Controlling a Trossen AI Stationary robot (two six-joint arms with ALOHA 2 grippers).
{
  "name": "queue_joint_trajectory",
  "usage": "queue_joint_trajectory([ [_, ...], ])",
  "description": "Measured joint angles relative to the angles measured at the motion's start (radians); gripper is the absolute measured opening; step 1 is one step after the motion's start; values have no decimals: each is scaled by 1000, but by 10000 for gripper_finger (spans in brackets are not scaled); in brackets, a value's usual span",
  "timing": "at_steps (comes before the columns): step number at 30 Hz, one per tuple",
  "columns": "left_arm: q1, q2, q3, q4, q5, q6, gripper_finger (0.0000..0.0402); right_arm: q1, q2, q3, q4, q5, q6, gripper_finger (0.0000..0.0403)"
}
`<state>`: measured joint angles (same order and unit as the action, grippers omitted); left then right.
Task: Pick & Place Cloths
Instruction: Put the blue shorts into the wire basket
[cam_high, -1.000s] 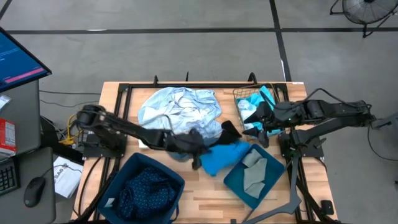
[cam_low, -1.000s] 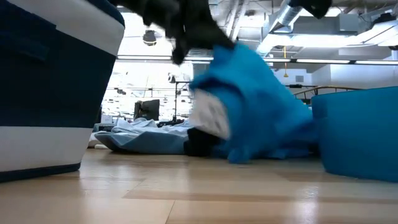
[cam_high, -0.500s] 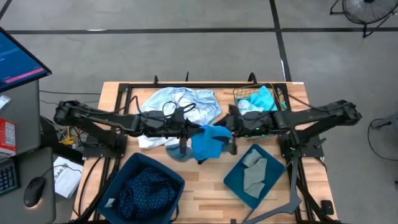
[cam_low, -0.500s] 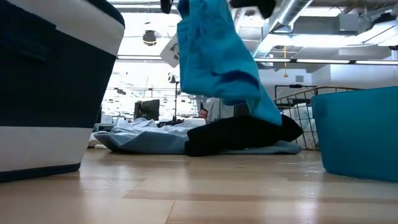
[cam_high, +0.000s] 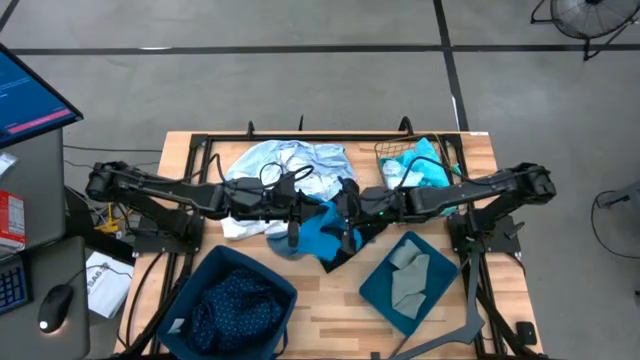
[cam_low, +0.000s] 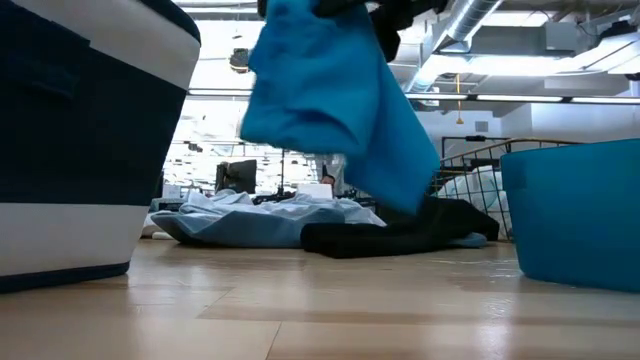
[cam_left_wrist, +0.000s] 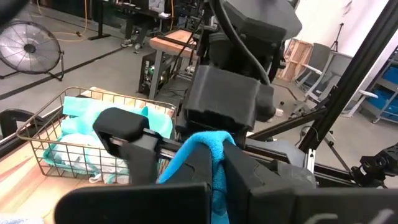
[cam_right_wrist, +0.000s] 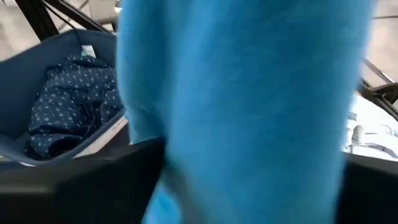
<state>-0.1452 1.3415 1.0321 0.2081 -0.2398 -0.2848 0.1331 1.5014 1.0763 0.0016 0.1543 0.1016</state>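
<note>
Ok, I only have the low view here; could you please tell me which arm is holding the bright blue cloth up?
Observer: The left gripper is shut on the bright blue cloth.
Operator: Thank you. Where is the right gripper?
Observer: The right gripper is close against that same cloth, facing the left gripper.
Operator: And what is inside the big bin beside me?
Observer: A navy dotted cloth lies in that navy-blue bin.
</note>
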Motion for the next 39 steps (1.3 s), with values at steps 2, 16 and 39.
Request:
queue_joint_trajectory([
  [2,0,0,0,-2,0,0,0,8,5,0,-2,2,-4,204],
  [16,1,0,0,-45,-41,70,2,-100,-122,96,-366,175,44,3],
  [39,-3,-2,0,-96,-53,60,76,-605,-452,-13,-883,214,195,0],
])
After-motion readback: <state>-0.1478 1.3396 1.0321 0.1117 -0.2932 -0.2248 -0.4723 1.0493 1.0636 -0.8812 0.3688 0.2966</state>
